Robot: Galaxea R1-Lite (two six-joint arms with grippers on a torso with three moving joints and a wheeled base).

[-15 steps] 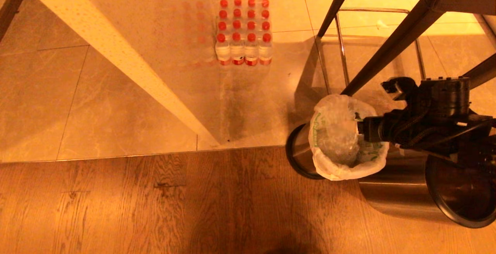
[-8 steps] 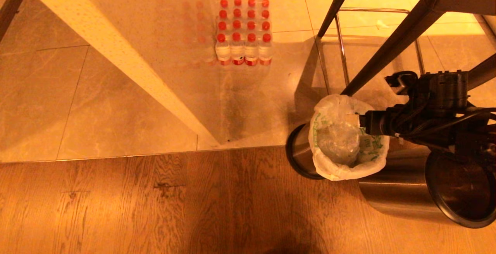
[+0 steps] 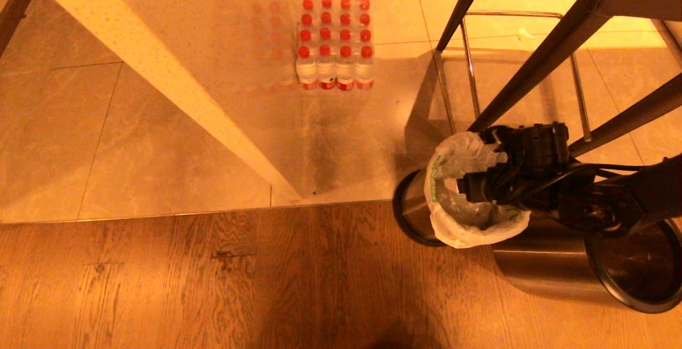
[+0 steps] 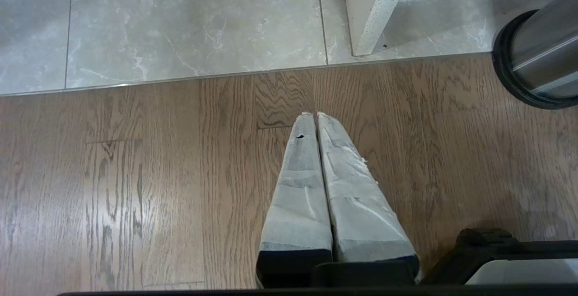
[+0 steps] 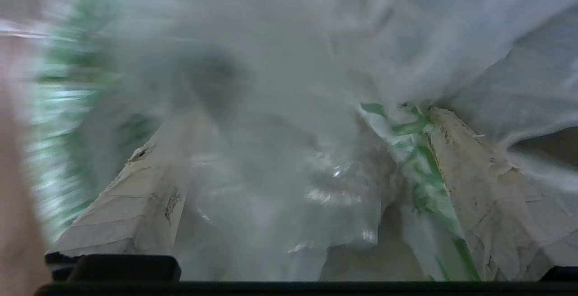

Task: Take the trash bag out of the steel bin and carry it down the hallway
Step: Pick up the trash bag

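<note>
The trash bag (image 3: 458,237), thin white plastic with green print, lines the small steel bin (image 3: 409,211) at the edge of the wooden floor. My right gripper (image 3: 479,170) reaches in from the right over the bag's mouth and stands open. In the right wrist view its two taped fingers (image 5: 149,183) are spread wide, and crinkled bag plastic (image 5: 280,187) fills the space between them; right gripper (image 5: 289,131). The left gripper (image 4: 314,115) hangs shut over the wooden floor, with the bin (image 4: 542,61) off to its side. The hallway's marbled tiles (image 3: 160,141) begin just beyond the bin.
A second, larger steel bin (image 3: 586,269) stands right beside the first one. Dark furniture legs (image 3: 533,66) and a chrome frame (image 3: 469,72) rise behind the bins. A pack of red-capped water bottles (image 3: 335,40) sits on the tiles by a pale wall corner (image 3: 160,72).
My right arm has swung left and lower, bringing the open gripper from the bag's right rim to over its mouth. The bag's far rim is pressed down.
</note>
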